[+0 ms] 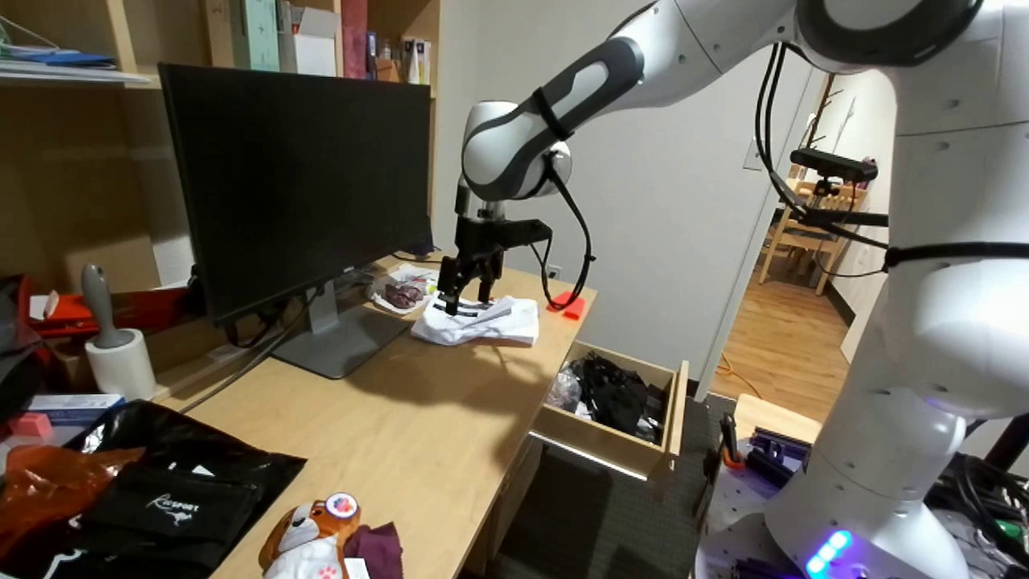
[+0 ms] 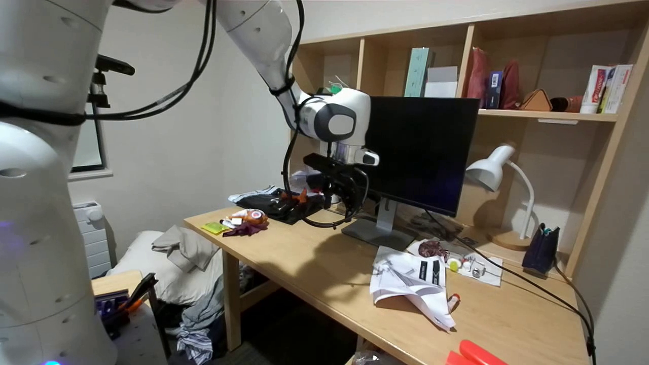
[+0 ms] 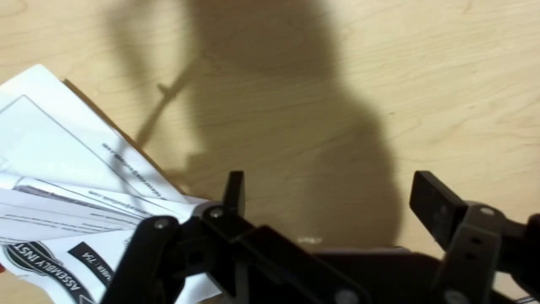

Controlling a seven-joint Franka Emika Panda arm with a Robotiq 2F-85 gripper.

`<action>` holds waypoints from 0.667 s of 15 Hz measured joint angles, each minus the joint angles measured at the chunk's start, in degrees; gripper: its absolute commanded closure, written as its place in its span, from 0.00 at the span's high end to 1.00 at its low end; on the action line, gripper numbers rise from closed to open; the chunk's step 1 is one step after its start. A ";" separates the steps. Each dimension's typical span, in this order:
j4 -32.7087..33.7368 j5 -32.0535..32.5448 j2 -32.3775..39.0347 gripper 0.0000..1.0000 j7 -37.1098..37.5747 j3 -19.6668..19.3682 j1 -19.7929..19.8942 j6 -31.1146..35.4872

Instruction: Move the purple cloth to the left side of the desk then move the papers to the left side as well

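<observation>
Presently the gripper (image 3: 327, 192) hangs above the desk (image 1: 410, 438) with its fingers (image 3: 234, 190) spread wide, wood grain showing between them in the wrist view; the white papers (image 2: 410, 281), the letters ASSEMBLY INST legible among their print, lie rumpled on the desk near the monitor stand (image 2: 375, 233), partly hidden by one finger there; just beside them is a white sheet (image 2: 491, 279) bearing small items (image 2: 454, 265) and a dark, crumpled bundle (image 2: 432, 248); a black cable (image 2: 590, 344) crosses that end of the desk, and a white desk lamp (image 2: 489, 170) and a navy pouch (image 2: 540, 251) stand toward the back; the purple cloth (image 1: 379, 551) lies well apart from the papers, near the opposite end, just beside a brown-and-white plush dog (image 1: 309, 543), with a yellow-green packet (image 2: 215, 227) close by; farther back on that end, a black plastic bag (image 1: 201, 482) and some orange plastic (image 1: 48, 490) are spread out, near a lint roller (image 1: 120, 366); along the rear of the desk the stand, with the black monitor (image 1: 305, 185) on it, takes up the stretch between bag and papers; a red object (image 2: 474, 353), cut off in an exterior view, lies by the front edge at the papers' end; below, a pulled-out drawer (image 1: 675, 418) holding black plastic (image 1: 611, 394) juts from under the desk
</observation>
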State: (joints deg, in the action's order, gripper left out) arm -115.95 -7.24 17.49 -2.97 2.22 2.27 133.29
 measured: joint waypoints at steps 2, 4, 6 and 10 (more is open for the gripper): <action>2.56 -1.26 1.69 1.00 -0.68 -1.34 1.95 -1.53; 4.69 -1.61 3.80 1.00 -1.03 -2.36 3.41 -1.87; 5.92 -1.61 5.42 1.00 -1.03 -2.68 4.03 -1.88; 6.26 -1.61 5.91 1.00 -0.60 -2.74 3.80 -1.61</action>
State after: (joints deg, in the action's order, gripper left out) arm -109.70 -8.85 23.40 -3.57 -0.52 6.07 131.68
